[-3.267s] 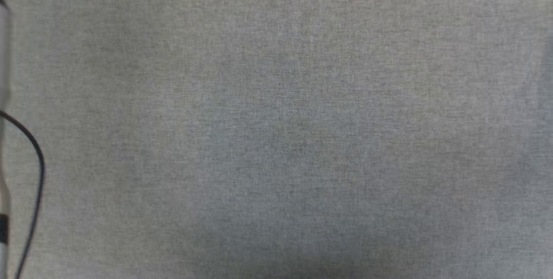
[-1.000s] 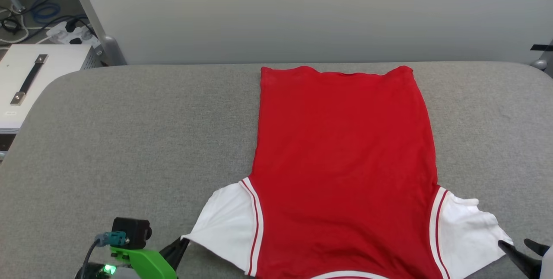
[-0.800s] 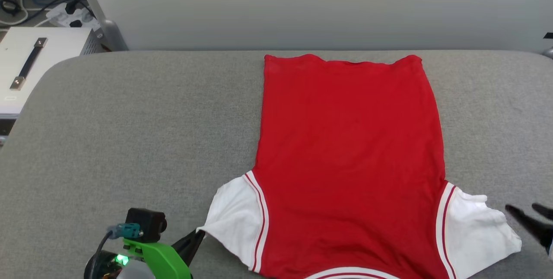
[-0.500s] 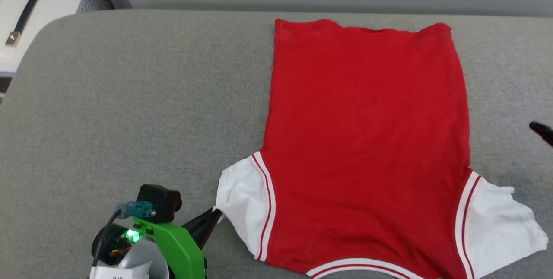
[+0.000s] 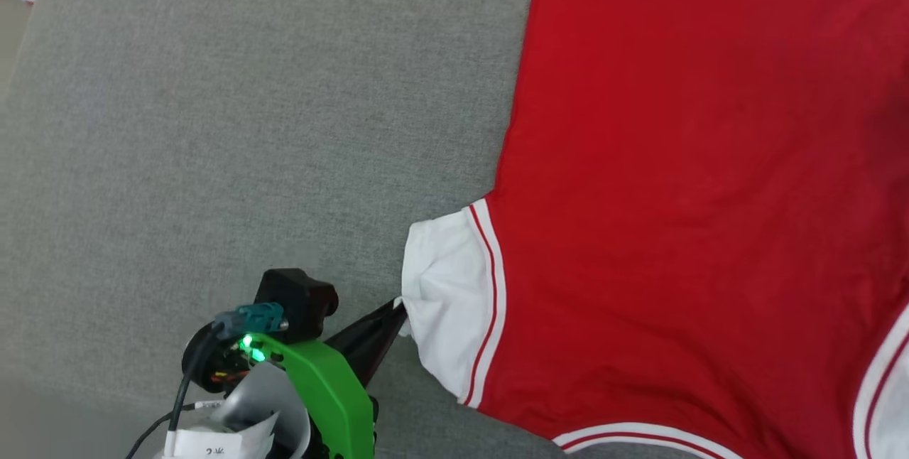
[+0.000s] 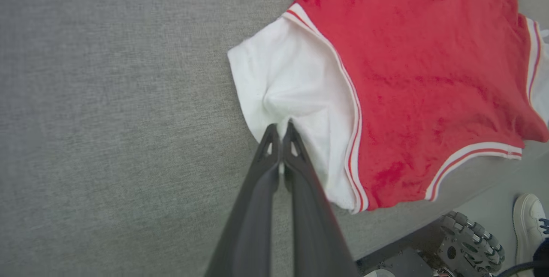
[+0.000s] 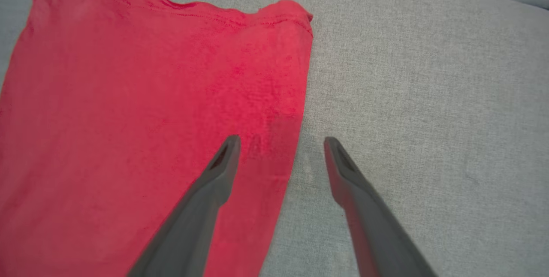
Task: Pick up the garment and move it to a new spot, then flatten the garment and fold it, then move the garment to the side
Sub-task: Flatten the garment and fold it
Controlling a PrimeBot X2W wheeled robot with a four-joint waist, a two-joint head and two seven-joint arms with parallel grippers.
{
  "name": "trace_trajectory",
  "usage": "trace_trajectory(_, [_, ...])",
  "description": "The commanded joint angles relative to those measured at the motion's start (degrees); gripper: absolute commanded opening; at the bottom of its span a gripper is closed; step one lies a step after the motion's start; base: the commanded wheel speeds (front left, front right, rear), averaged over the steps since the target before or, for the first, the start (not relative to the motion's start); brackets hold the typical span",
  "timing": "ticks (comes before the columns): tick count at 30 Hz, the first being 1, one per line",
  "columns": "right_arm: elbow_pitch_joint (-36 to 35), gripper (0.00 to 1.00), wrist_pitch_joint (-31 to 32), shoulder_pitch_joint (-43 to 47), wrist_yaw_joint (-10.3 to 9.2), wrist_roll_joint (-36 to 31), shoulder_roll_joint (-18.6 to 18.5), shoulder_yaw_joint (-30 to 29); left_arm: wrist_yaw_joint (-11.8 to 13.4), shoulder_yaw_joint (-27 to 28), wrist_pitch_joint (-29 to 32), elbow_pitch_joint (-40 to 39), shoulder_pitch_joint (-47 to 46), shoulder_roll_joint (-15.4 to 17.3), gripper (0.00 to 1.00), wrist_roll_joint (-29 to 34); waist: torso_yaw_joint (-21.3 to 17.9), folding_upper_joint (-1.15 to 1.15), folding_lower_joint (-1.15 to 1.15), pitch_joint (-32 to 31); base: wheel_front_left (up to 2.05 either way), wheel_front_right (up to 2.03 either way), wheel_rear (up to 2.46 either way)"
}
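Pinching: your left claw [image 6: 281, 127] is pressed together on the edge of the white sleeve [image 6: 291, 75], centre of the left wrist frame.
Garment: the garment [image 5: 675, 160] lies flat on the bench [image 5: 213, 125], plain red side up, across the right of the head frame, striped trim at the bottom edge.
Right claw: your right claw [image 7: 282, 142] is spread wide, one finger over the red side edge, one over the bench.
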Motion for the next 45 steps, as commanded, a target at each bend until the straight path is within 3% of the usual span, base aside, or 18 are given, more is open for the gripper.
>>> trace_trajectory(1, [0.9,1.00,1.0,-2.3,-0.05,-1.3,0.5,-0.3,-0.4,-0.3,-0.6,-0.1,-1.1,-0.6,0.00,0.8,6.2,0.00,-0.01,6.6,0.00,0.00,0.00])
trace_trajectory(4, [4.5,1.00,3.5,-8.1,-0.05,-6.6,0.1,-1.5,-1.2,-1.3,-1.5,0.4,-2.5,-2.3,0.00,1.1,8.4,0.00,-0.01,9.6,0.00,0.00,0.00])
trace_trajectory(10, [7.5,1.00,3.0,-12.4,-0.05,-11.1,-0.9,-1.2,-2.1,-2.5,-2.1,1.9,-4.1,-3.7,0.00,1.6,10.1,0.00,-0.01,12.1,0.00,0.00,0.00])
trace_trajectory(21, [11.3,1.00,4.6,-11.8,-0.05,-12.6,0.0,-0.6,-2.4,-3.0,-3.5,3.6,-5.1,-5.0,0.00,1.8,10.9,0.00,-0.01,13.4,0.00,0.00,0.00])
trace_trajectory(22, [11.6,0.42,5.2,-11.3,-0.05,-12.7,0.2,-0.9,-2.5,-3.0,-3.6,3.7,-5.1,-5.1,0.00,1.8,10.9,0.00,-0.01,13.4,0.00,0.00,0.00])
trace_trajectory(23, [11.7,0.16,5.6,-10.9,-0.05,-12.8,0.3,-1.1,-2.5,-3.0,-3.6,3.8,-5.2,-5.1,0.00,1.7,10.9,0.00,-0.01,13.3,0.00,0.00,0.00])
trace_trajectory(24, [11.8,0.00,6.1,-10.5,-0.05,-12.8,0.4,-1.4,-2.4,-3.0,-3.7,3.9,-5.2,-5.1,0.00,1.7,10.9,0.00,-0.01,13.3,0.00,0.00,0.00])
trace_trajectory(34, [10.8,0.00,5.3,-6.3,-0.05,-13.0,1.5,-3.8,-1.8,-2.4,-3.6,4.2,-5.3,-4.3,0.00,1.7,8.4,0.00,-0.01,9.6,0.00,0.00,0.00])
trace_trajectory(45, [10.4,0.00,0.5,6.0,-0.05,-10.7,3.4,-4.4,-0.7,-1.1,-4.6,6.5,-3.9,-3.1,0.00,1.5,2.4,0.00,-0.01,-0.4,0.00,0.00,0.00])
